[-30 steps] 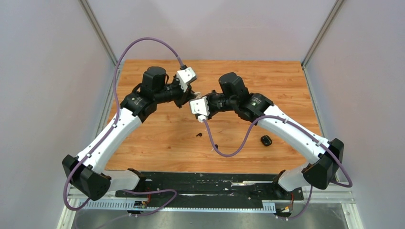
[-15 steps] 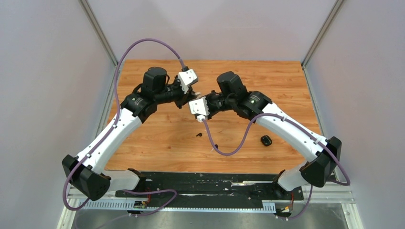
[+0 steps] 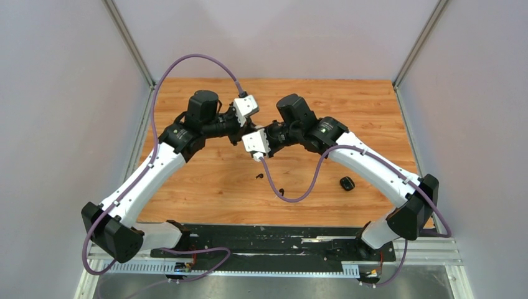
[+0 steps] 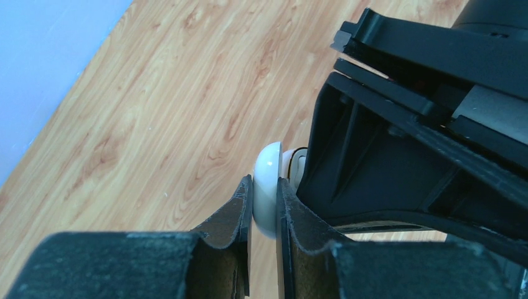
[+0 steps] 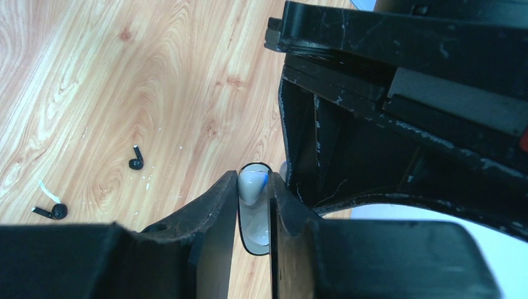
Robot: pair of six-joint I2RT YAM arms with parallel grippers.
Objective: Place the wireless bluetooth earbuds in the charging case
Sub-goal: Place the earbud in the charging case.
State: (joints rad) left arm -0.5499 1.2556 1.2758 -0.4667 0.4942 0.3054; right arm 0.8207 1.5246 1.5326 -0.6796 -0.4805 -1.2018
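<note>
Seeing both arms nose to nose at about 11 o'clock from table (image 3: pixel 205 187) centre, wrists almost touching.

Reading left end effector (image 4: pixel 264 188) as squeezed nearly all the way together on white case (image 4: pixel 268 165). Gripped edge-on between the pads, rounded end poking past the tips, clear of the table. Can't tell lid state or contents from any view.

Reading right end effector (image 5: pixel 253 180) as a narrow gap, pads flush on both sides of a small white piece with a blue mark, taken as white earbud (image 5: pixel 251 189). Also seeing a glossy white surface with a dark rim just below it between the fingers; can't tell what. Held close beside the left end effector's black body, at 3 o'clock in the right wrist view.

Got black earbuds (image 5: pixel 135 159), two of them, loose on table near each other at 6 o'clock from centre, apart from both end effectors and outside any case.

Got black case (image 3: pixel 347 183) on table at 4 o'clock, near the right forearm. Too small to tell open or closed, or what's inside.
</note>
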